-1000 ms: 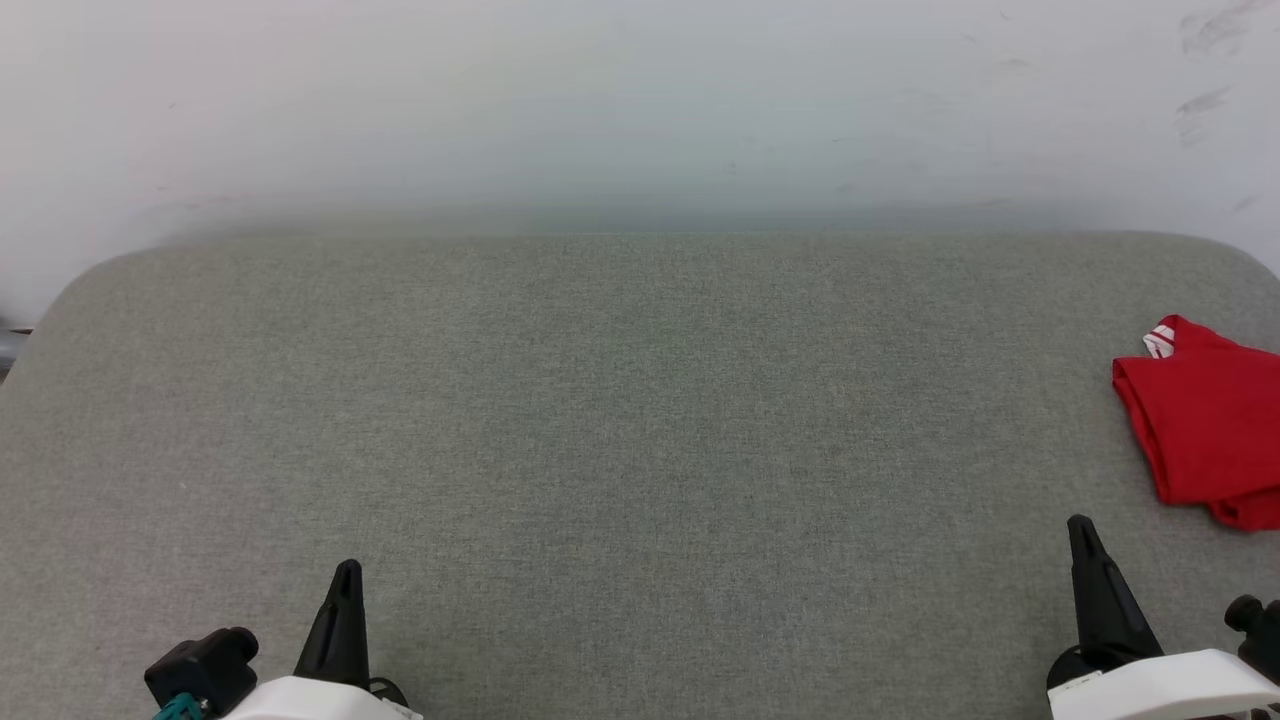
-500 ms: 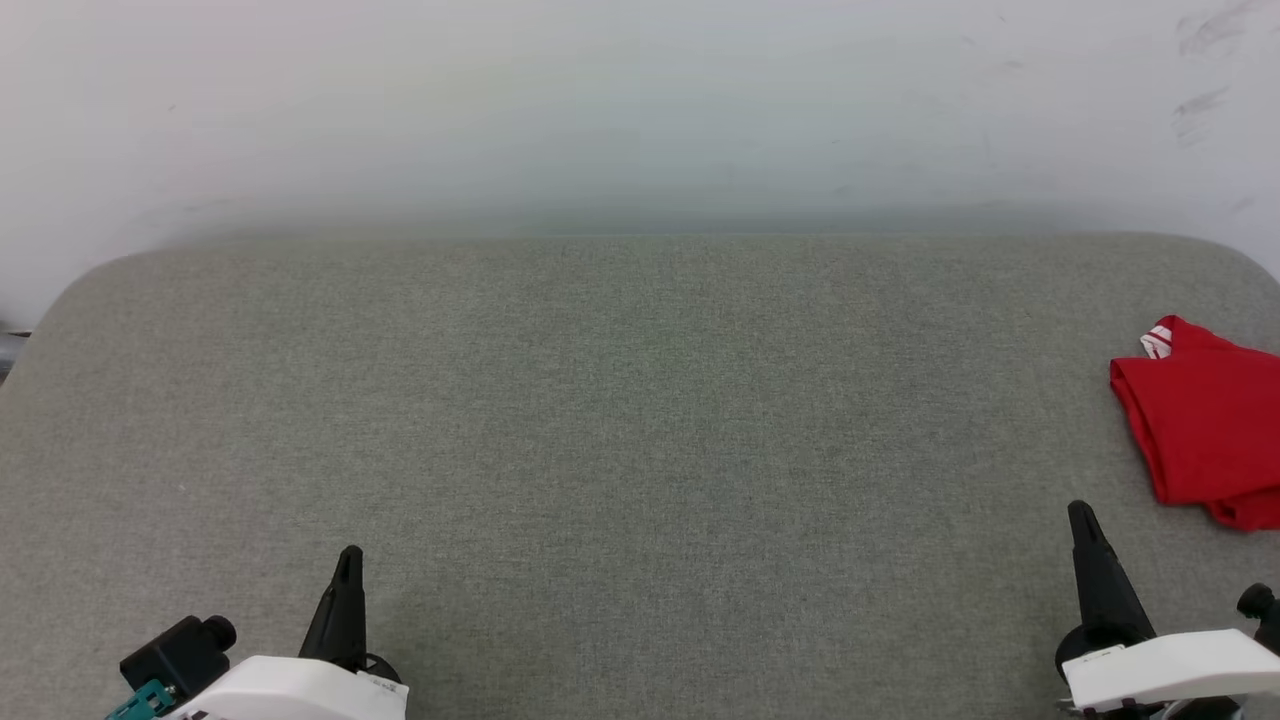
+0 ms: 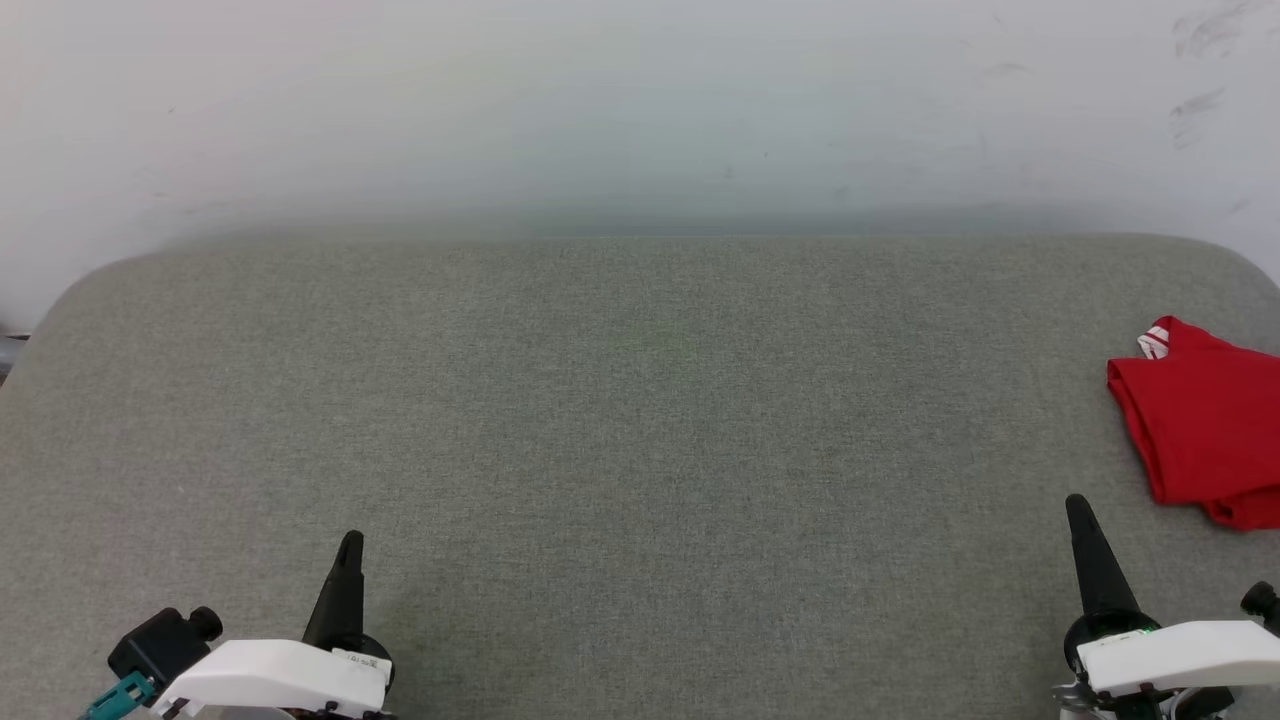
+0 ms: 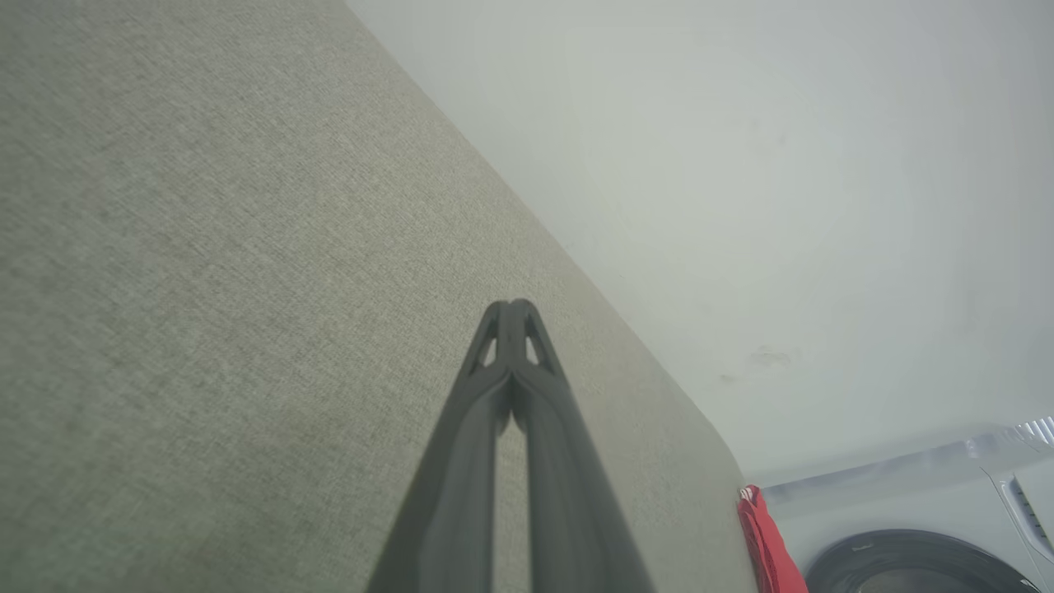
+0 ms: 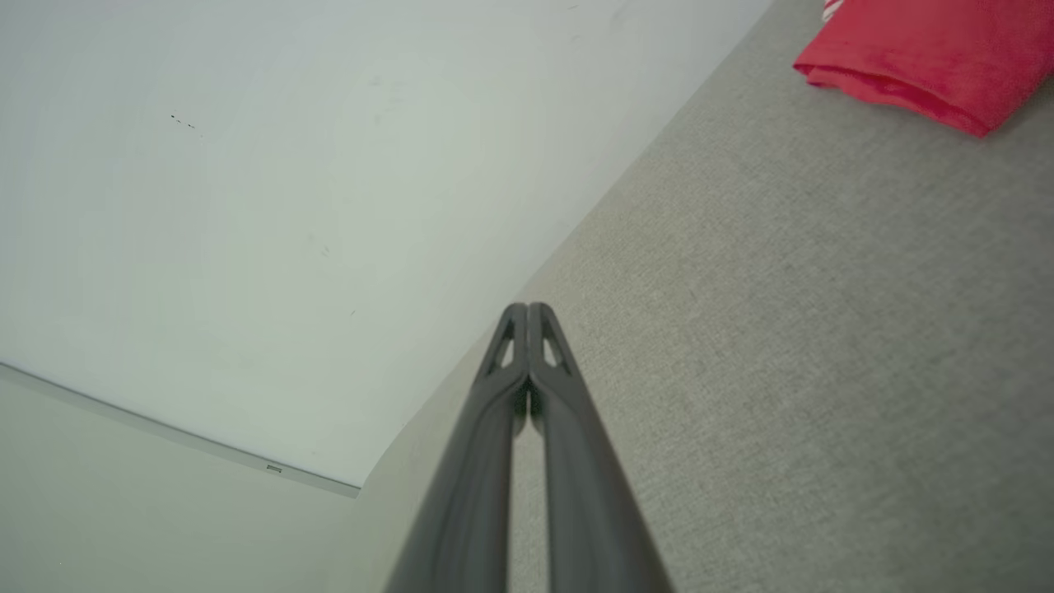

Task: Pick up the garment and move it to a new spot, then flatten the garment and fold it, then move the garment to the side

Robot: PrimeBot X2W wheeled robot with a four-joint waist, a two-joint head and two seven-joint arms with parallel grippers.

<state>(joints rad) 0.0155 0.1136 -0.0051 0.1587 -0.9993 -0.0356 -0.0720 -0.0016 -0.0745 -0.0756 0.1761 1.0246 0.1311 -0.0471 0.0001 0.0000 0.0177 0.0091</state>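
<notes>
Lying folded, soft red garment (image 3: 1200,430) on grey woven surface (image 3: 600,400) | left hand (image 4: 510,306), right hand (image 5: 527,309): tapered tips pressed together, empty

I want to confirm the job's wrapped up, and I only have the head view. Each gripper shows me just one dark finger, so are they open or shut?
Observer: In the left wrist view the left gripper is shut, with its fingertips touching and nothing between them.
Operator: And the right one?
Observer: The right gripper is shut too, and it holds nothing.
Operator: The garment runs off my frame. Does it look folded?
Observer: In the right wrist view the garment lies in stacked layers, with a rounded fold edge facing the gripper.
</notes>
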